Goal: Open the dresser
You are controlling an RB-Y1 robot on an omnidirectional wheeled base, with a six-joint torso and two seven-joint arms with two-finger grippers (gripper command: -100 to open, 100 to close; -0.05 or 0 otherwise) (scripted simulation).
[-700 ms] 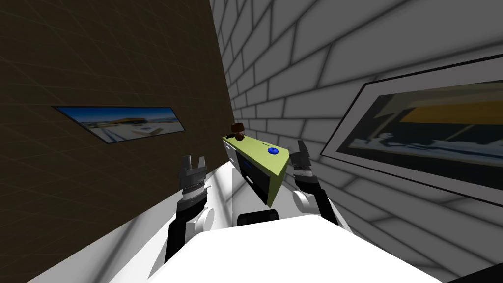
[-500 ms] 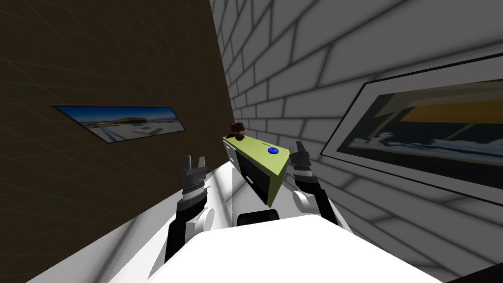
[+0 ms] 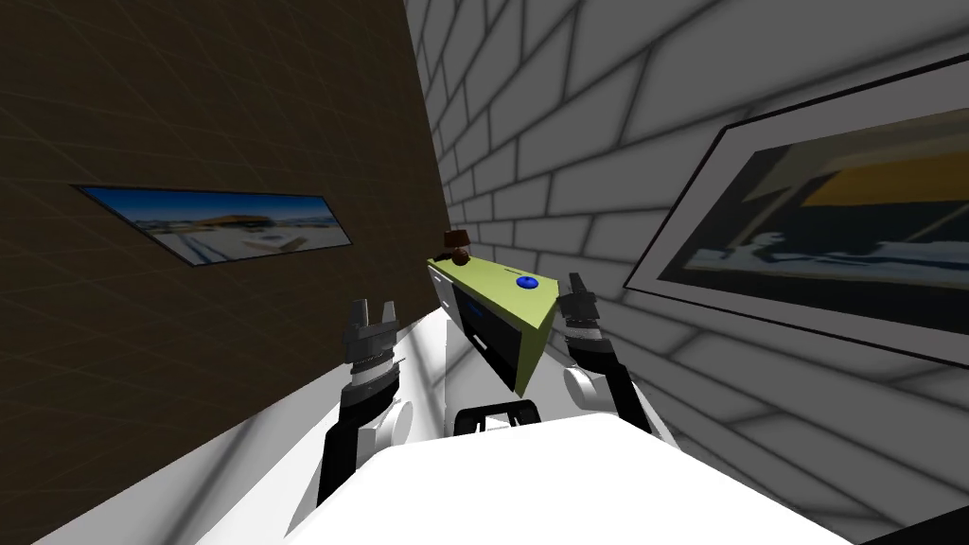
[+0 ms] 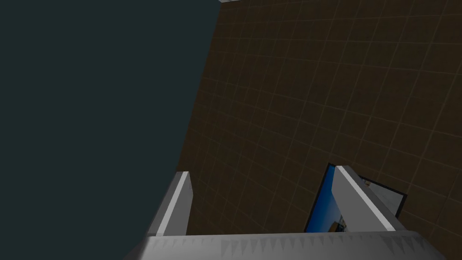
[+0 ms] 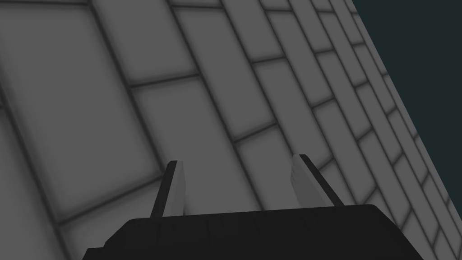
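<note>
dresser [image 3: 492,295] just beside right end effector [image 3: 575,282], left end effector [image 3: 373,308] farther off; both spread wide, empty.

The head camera looks steeply down and forward, rolled, into the room's corner, with the dresser [image 3: 492,284] a little way ahead. The left wrist camera looks along the left gripper [image 4: 261,170] at the brown tiled wall [image 4: 316,90] and its framed picture [image 4: 322,210], both also in the head view. The right wrist camera faces the grey brick wall [image 5: 180,67] from close by, likewise shared
</note>
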